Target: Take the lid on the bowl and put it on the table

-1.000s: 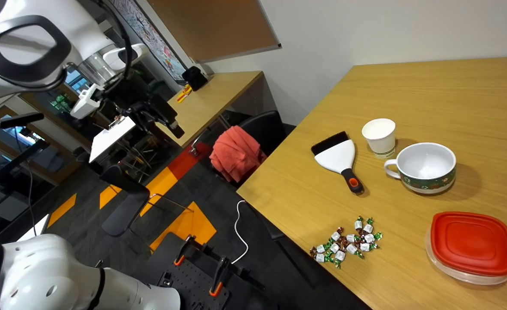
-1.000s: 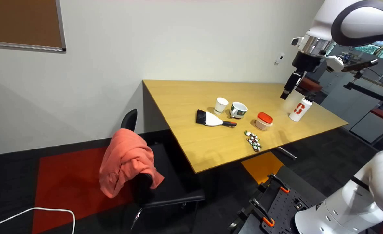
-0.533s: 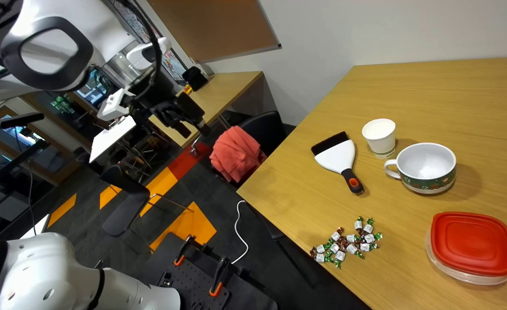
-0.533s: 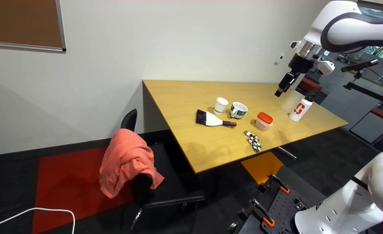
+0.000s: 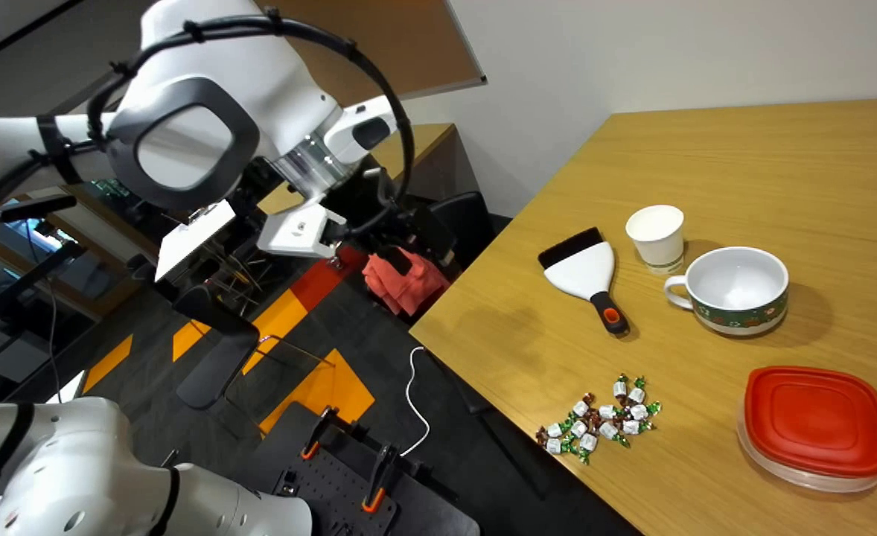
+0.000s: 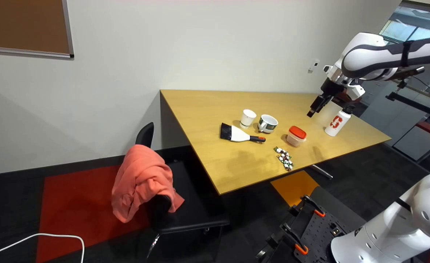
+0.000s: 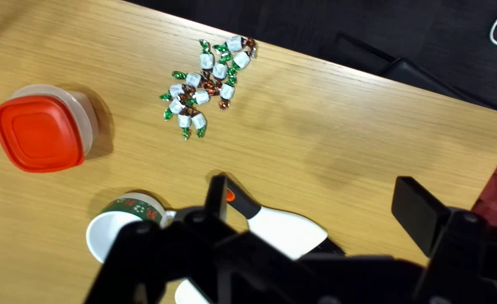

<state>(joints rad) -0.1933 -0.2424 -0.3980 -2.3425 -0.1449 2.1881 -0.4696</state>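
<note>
My gripper (image 7: 314, 198) hangs above the table (image 7: 358, 126), its two fingers (image 7: 419, 213) spread wide with nothing held; well apart from them, the red lid (image 7: 39, 133) sits on top of the clear bowl (image 7: 88, 115); I judge this to be the approach only, with the taking off not yet begun.

The lid looks like thin moulded plastic; I expect it to be light, a little bendy, smooth enough to slip and hard to break; a snap fit may make it cling, and the bowl, which seems light too, could rise or skid along with it; I would take a corner of the raised rim, hook a finger under the lip if the lip allows, and peel before lifting; whether my opening spans the whole lid I cannot tell.

Wrapped sweets (image 7: 202, 96) lie loose near the lid, close to the table's edge, and would scatter at a knock; the mug (image 5: 736, 294) stands on another side, its handle pointing towards the white-headed brush (image 7: 286, 230); the paper cup (image 5: 656, 234) is just beside the mug; in an exterior view a bottle (image 6: 337, 124) stands beyond the lid; a low path would have to thread between sweets and mug, so I would cross high and come straight down.
</note>
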